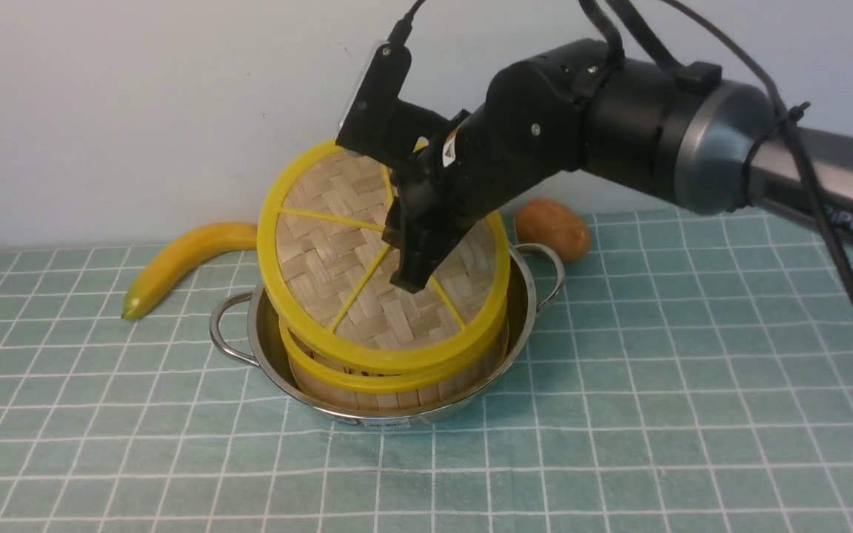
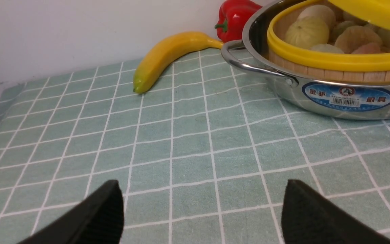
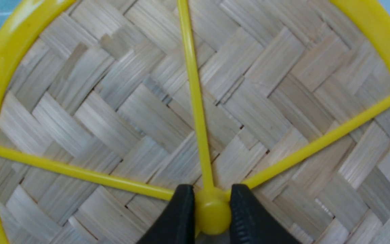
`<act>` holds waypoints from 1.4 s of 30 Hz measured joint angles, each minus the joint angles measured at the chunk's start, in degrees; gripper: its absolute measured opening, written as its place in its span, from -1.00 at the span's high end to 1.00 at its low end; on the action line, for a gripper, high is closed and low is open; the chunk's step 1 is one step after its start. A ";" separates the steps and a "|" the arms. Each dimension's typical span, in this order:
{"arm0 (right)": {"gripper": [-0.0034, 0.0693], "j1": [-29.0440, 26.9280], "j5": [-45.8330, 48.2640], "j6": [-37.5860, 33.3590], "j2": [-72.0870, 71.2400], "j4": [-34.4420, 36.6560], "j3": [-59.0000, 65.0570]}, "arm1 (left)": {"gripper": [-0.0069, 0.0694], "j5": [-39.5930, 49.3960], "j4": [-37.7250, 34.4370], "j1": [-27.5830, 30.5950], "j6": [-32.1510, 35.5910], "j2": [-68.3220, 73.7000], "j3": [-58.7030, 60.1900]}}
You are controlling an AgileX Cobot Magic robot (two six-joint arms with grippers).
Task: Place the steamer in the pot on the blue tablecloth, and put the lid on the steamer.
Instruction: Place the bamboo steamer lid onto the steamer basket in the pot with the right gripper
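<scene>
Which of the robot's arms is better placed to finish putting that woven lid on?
The right one: its fingers grip the yellow hub of the lid, tilted over the steamer. The left fingers are open, with only tablecloth between them.

Woven lid (image 1: 323,266) tilted above bamboo steamer (image 1: 397,385) (dumplings showing); steamer inside shiny pot (image 1: 267,355).

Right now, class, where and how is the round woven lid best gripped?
Probably by the yellow hub, approached from above its spoked face: the knob stands out at the centre, narrow enough for the right gripper, whose fingers already close on it. The rim spreads far wider.
</scene>
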 joint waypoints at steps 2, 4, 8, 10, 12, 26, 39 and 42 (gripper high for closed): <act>0.50 0.00 2.37 2.44 -1.26 -0.39 0.00 | -0.70 0.00 0.00 0.00 0.00 0.00 0.00; 0.50 0.00 4.66 5.37 -2.62 -1.90 0.00 | -0.70 0.00 0.00 0.00 0.00 0.00 0.00; 0.50 0.00 6.99 7.97 -3.06 -4.61 0.00 | -0.70 0.00 0.00 0.00 0.00 0.00 0.00; 0.50 0.00 7.42 8.28 -3.06 -5.31 0.00 | -0.70 0.00 0.00 0.00 0.00 0.00 0.00; 0.50 0.00 7.81 8.60 -3.06 -5.31 0.00 | -0.70 0.00 0.00 0.00 0.00 0.00 0.00; 0.50 0.00 0.07 3.25 0.28 -2.41 1.29 | -0.70 0.00 0.00 0.00 0.00 0.00 0.00; 0.50 0.00 -3.37 1.60 1.59 -0.98 1.29 | -0.70 0.00 0.00 0.00 0.00 0.00 0.00; 0.50 0.00 -3.37 1.35 1.65 -0.49 1.29 | -0.70 0.00 0.00 0.00 0.00 0.00 0.00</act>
